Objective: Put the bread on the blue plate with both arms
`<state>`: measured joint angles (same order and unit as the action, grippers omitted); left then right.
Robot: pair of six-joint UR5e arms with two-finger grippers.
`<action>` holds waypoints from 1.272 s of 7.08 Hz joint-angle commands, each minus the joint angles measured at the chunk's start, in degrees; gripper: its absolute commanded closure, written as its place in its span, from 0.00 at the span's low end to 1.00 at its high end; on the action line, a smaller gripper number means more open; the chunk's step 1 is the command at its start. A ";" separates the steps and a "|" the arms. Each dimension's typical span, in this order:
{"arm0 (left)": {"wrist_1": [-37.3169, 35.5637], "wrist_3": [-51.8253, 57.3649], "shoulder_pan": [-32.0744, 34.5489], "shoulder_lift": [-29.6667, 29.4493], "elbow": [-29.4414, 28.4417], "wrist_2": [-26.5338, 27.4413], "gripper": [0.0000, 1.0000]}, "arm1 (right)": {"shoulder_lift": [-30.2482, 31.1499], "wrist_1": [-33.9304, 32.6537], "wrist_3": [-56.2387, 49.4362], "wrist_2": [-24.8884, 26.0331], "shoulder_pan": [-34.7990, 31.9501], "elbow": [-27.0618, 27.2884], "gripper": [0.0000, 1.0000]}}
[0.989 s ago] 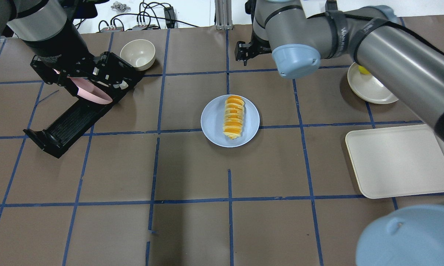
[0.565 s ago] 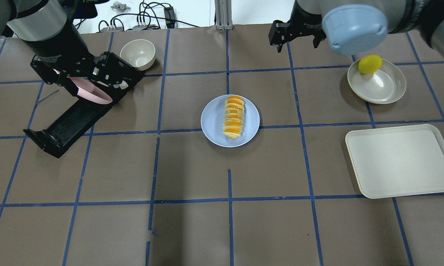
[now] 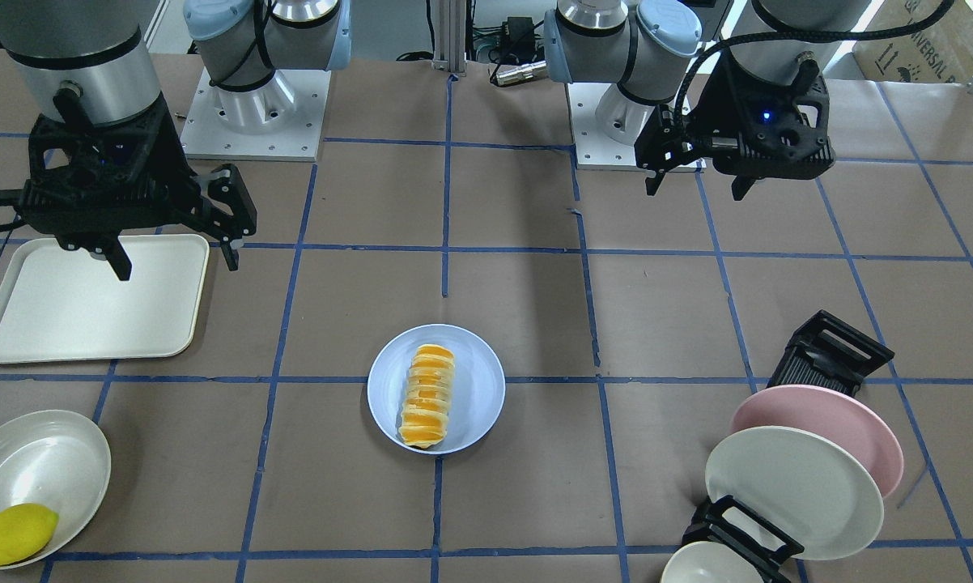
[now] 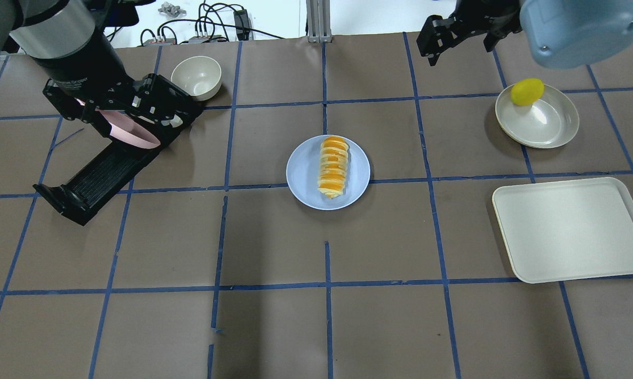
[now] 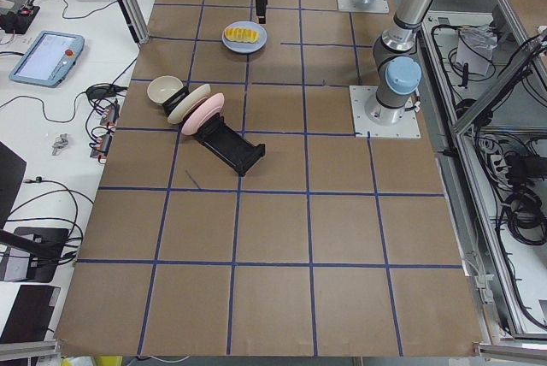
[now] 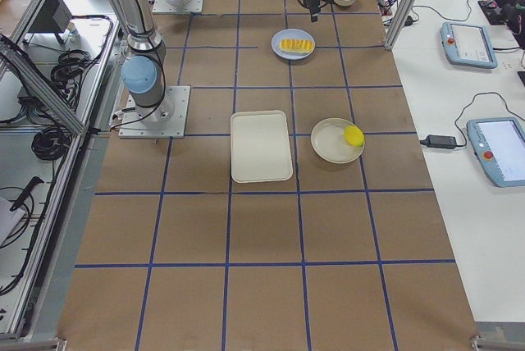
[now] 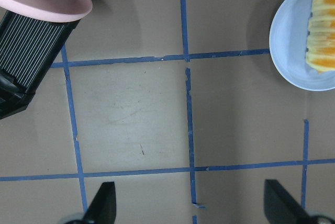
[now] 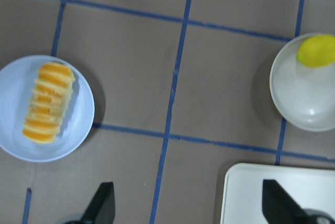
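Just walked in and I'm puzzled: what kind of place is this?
Probably a robotics lab: two arms bolted to a tape-gridded table, bread on a plate, tablets alongside.

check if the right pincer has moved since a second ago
Yes. In the overhead view the right pincer has gone rightward and toward the far edge, away from the blue plate.

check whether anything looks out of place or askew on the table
Nothing stands out. The bread lies inside the rim of the blue plate, the lemon sits at the edge of its cream dish, and the pink plate leans in the black rack.
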<state>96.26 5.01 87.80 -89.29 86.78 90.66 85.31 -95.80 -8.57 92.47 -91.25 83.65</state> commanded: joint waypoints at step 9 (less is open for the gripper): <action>-0.02 -0.09 0.00 -0.18 -0.12 -0.05 0.00 | 4.87 19.51 1.62 1.65 1.52 -0.24 0.00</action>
<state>96.24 4.93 87.80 -89.41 86.66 90.61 90.00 -76.09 -7.02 93.10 -89.71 83.49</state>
